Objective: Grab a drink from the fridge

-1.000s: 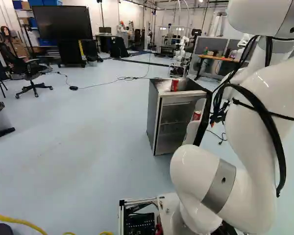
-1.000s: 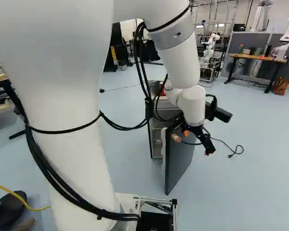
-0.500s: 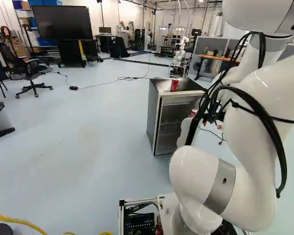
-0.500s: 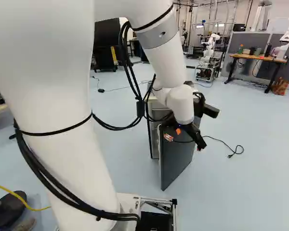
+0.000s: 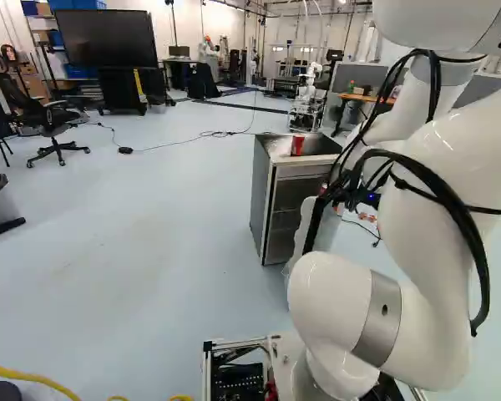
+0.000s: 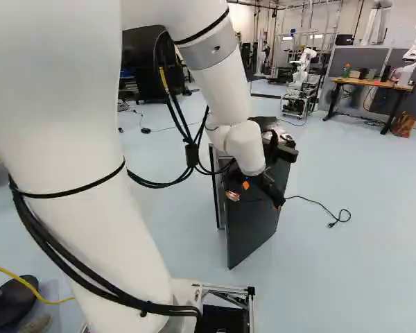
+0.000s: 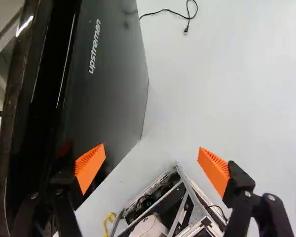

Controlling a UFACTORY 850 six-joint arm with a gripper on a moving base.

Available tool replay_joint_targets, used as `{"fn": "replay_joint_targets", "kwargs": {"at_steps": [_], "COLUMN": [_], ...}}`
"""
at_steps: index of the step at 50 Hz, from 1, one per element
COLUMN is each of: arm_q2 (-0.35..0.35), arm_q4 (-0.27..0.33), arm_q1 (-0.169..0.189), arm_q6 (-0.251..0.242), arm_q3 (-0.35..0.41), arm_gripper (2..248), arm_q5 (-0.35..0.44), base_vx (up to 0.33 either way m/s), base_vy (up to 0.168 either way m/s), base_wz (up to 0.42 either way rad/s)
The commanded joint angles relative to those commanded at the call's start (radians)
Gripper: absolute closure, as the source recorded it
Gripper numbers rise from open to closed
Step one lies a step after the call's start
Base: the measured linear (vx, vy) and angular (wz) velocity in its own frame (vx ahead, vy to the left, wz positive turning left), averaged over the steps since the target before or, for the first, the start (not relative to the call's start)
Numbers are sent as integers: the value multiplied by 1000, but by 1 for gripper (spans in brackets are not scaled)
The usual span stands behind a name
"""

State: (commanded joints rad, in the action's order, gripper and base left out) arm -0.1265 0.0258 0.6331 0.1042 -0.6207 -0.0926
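So the arm [image 6: 69, 125] runs off the upper edge of both base views, and in the right one it totally blocks the red can [image 5: 297, 144] near the front edge of the fridge [image 5: 264, 196] top. It also covers part of the open door [image 6: 253, 229] in the left one, and the red-and-white thing [image 6: 232, 196] by the door's upper edge is too tiny to make out, tbh.

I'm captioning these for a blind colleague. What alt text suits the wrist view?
Open gripper with orange pads beside the fridge door's dark outer face; the robot's base shows between the fingers, a black cable on the floor ahead.
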Motion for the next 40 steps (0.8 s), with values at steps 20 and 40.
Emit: {"fn": "replay_joint_targets", "kwargs": {"at_steps": [20, 40], "arm_q2": [-7, -25], "arm_q4": [14, 26], "arm_q1": [-75, -117], "arm_q6": [0, 0], "arm_q3": [-8, -28], "arm_gripper": [3, 3], "arm_q5": [70, 148], "base_vx": [0, 0], "base_vy": [0, 0], "base_wz": [0, 0]}}
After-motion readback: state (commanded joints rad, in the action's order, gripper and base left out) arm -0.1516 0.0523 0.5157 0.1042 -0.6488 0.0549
